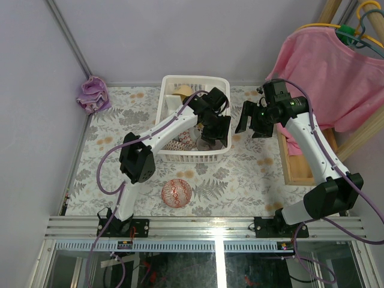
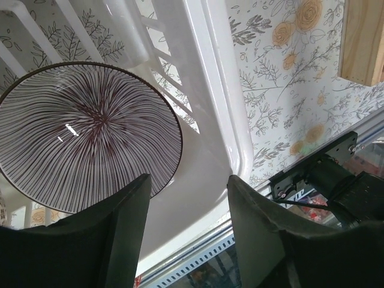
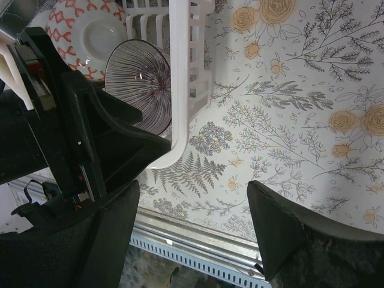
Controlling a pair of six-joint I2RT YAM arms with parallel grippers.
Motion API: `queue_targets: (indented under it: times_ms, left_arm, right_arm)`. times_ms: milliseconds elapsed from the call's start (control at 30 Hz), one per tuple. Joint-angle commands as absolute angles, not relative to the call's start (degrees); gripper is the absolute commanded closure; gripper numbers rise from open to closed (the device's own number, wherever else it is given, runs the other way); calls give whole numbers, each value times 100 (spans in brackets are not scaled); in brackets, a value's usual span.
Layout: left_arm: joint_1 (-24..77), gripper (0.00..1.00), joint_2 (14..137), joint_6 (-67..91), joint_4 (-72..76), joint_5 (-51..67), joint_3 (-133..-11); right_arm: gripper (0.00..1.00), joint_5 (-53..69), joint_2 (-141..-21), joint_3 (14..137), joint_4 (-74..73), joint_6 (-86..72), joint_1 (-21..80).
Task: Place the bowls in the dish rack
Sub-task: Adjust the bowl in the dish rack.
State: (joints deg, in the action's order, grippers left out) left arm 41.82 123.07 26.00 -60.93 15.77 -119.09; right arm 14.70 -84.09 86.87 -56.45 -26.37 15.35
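- Step in hand: racking. My left gripper (image 2: 189, 180), jaws spread and pinching nothing, hangs beside the striped bowl (image 2: 90, 135) in the dish rack (image 2: 211, 120).
- Right gripper (image 3: 193, 192): spread, empty, right of the rack.
- Next: fetch the red bowl (image 1: 176, 192), lower centre.

Pale lilac walls (image 1: 180, 36), floral-print tabletop (image 1: 252, 174), pink shirt (image 1: 324, 78) at the right, crumpled purple cloth (image 1: 93, 94) in the far-left corner.

Bright, even light; soft shadows
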Motion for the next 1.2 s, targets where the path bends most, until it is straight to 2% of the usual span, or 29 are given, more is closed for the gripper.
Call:
queue_targets:
  times_ms: [0,300,433,900,1167]
  left_arm:
    - [4078,47,12583,2626,-6042,1087,-11500]
    - [3856,43,12010,2786,-5233,1178,-10734]
    - [3842,40,11984,2722,-5195,1063,-10711]
    - [3867,40,11623,2709,-4706,1393,-10604]
    - [3868,37,11762,2898,-4684,1454,-11017]
  right_arm:
    - [20,1696,-8351,8723,-5694,-2588,1494]
    - [20,1679,-8336,8705,-5703,-2595,1495]
    - [20,1679,-8346,8737,-5711,-2593,1494]
    - [20,1693,-8328,8693,-5696,-2592,1490]
    - [20,1697,-8315,8684,-5691,-2593,1484]
